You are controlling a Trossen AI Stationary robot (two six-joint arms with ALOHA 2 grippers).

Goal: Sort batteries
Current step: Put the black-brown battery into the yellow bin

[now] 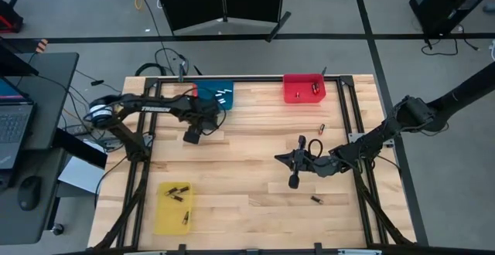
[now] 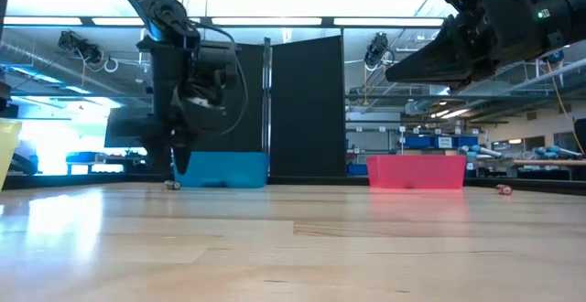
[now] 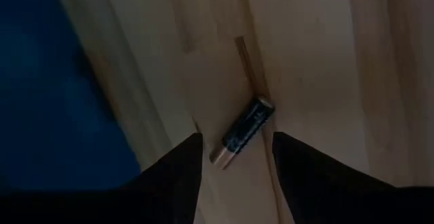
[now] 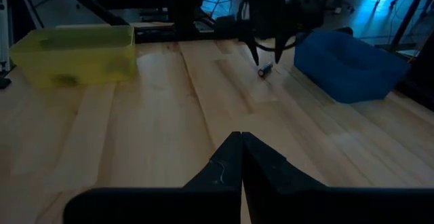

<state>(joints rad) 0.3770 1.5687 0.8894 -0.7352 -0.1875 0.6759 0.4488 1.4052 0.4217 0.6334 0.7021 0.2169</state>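
The left gripper (image 3: 234, 159), spread, straddles a black battery (image 3: 242, 132) lying apparently loose on the counter (image 3: 319, 68); closing off-centre could roll it away.

Blue bin (image 1: 214, 93), red bin (image 1: 303, 87), yellow bin (image 1: 173, 207) on the table (image 1: 247, 170).

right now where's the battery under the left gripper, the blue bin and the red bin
battery (image 3: 242, 132), left wrist view, middle of its dark body
blue bin (image 1: 216, 91), high view, its rim
red bin (image 1: 290, 94), high view, its left wall
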